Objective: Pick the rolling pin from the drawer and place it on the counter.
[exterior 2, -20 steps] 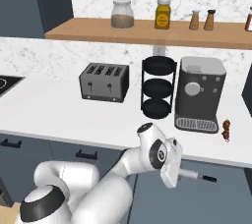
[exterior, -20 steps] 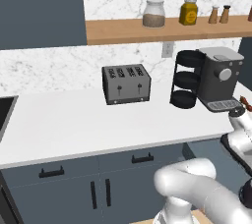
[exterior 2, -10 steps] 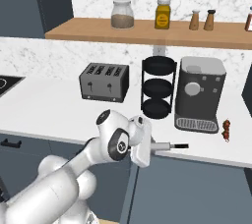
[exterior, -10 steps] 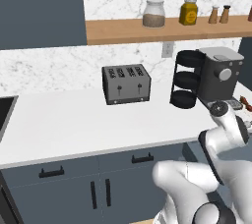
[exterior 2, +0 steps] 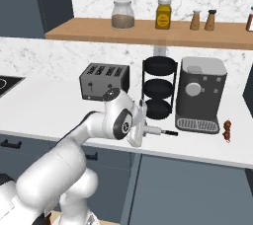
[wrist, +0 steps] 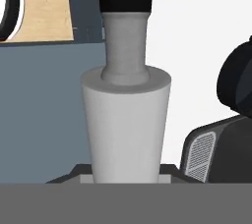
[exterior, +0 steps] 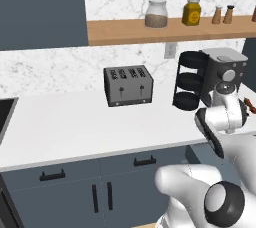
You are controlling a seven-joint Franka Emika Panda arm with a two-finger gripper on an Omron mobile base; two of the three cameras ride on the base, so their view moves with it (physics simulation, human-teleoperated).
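Observation:
The rolling pin [wrist: 125,125] has a pale grey body, a narrower grey neck and a black handle. It runs up the picture in the hand view. My gripper [exterior 2: 142,129] is shut on its body. In the right base view the pin's black handle [exterior 2: 167,132] points right, lying level over the front part of the white counter [exterior 2: 44,105], just ahead of the black tiered stand. In the left base view my hand [exterior: 222,114] hangs by the counter's [exterior: 65,122] front edge at the right. Whether the pin touches the slab I cannot tell.
On the counter stand a toaster [exterior 2: 105,81], a black three-tier stand [exterior 2: 159,88] and a dark coffee machine [exterior 2: 200,95], with a small reddish-brown item [exterior 2: 228,130] to its right. A wooden shelf [exterior 2: 148,29] with jars hangs above. Dark blue cabinets [exterior: 100,192] lie below.
My hand has risen from below the counter's edge to counter height with the rolling pin in it. The pin has stayed nearly level.

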